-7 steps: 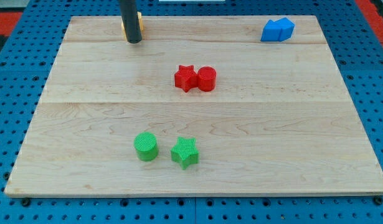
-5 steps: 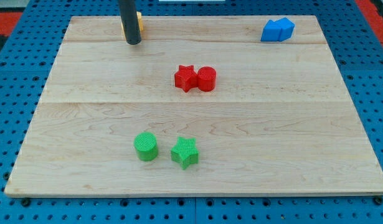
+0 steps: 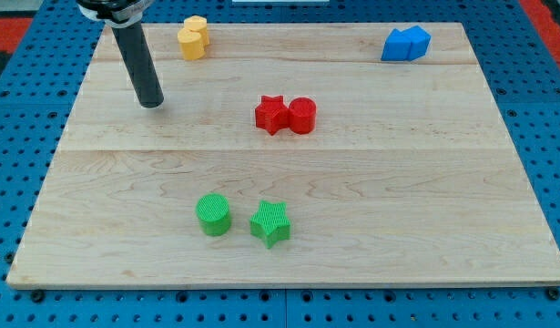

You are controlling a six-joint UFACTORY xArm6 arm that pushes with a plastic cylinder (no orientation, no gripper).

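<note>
My tip [image 3: 151,102] rests on the wooden board [image 3: 289,255] toward the view's upper left and touches no block. Nearest to it are the yellow blocks [image 3: 193,37], a pair pressed together near the board's top edge, up and to the right of the tip. At the board's middle a red star [image 3: 271,114] touches a red cylinder [image 3: 302,116]. Lower down, a green cylinder [image 3: 213,215] stands just left of a green star [image 3: 271,222]. Two blue blocks [image 3: 406,43] sit joined at the top right.
The board lies on a blue pegboard [image 3: 15,118] that surrounds it on all sides. A red patch [image 3: 11,23] shows at the view's top left corner.
The rod has moved away from the yellow blocks, left and down the view. The yellow blocks, hidden behind the rod before, now show in full. No other block has shifted.
</note>
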